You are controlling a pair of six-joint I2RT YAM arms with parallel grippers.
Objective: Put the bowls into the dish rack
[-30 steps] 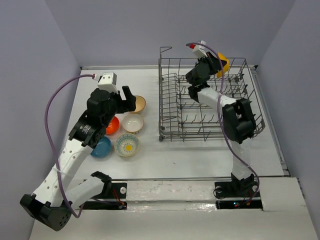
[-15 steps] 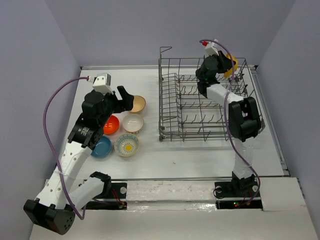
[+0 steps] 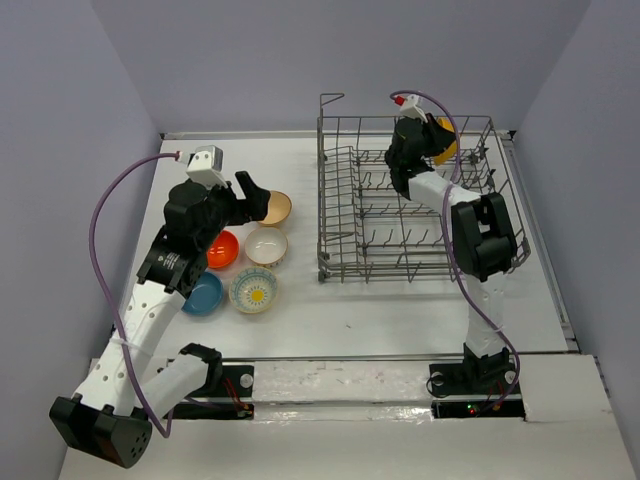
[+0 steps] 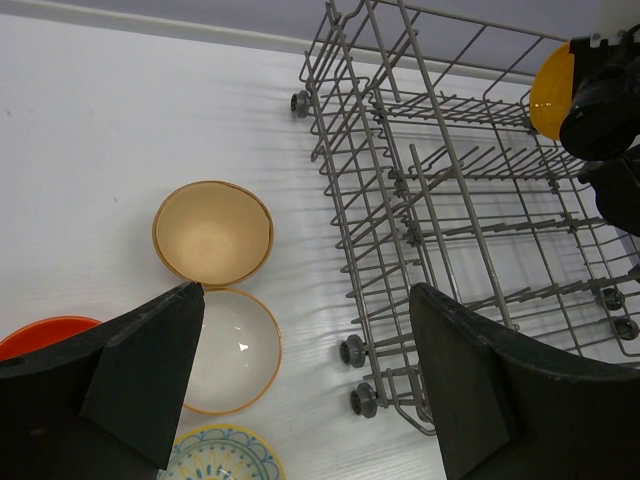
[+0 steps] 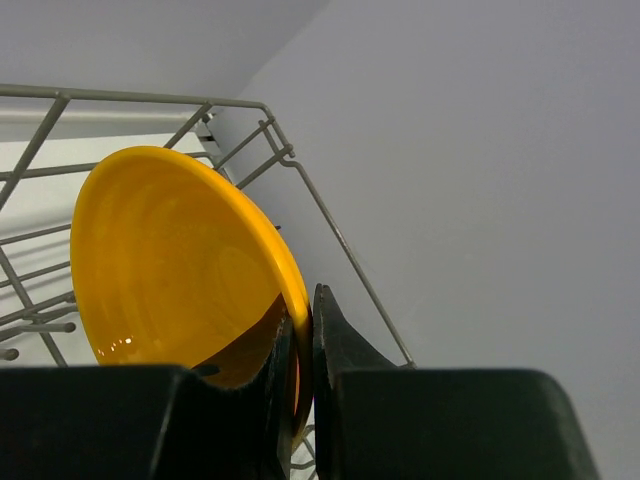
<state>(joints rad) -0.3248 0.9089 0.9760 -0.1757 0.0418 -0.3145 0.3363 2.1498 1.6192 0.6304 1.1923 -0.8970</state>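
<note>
Yellow bowl [image 5: 170,260] was pinched at its rim by the right gripper [image 5: 302,320] over the dish rack [image 3: 340,215], while the left gripper [image 4: 305,300] hung spread wide near the tan bowl [image 4: 212,232].

Six bowls, one each in tan [image 3: 278,208], orange-red [image 3: 225,250], white [image 3: 266,245], blue [image 3: 204,295], flowered [image 3: 254,290] and yellow [image 3: 446,136], and one dish rack [image 3: 380,215].

The dish rack [image 3: 400,272] sits on the table [image 3: 400,310] at three o'clock. Five bowls [image 3: 266,245] cluster at nine o'clock, just left of the rack. A sixth bowl [image 3: 446,140] is up at the rack's one o'clock corner, by its rim.
</note>
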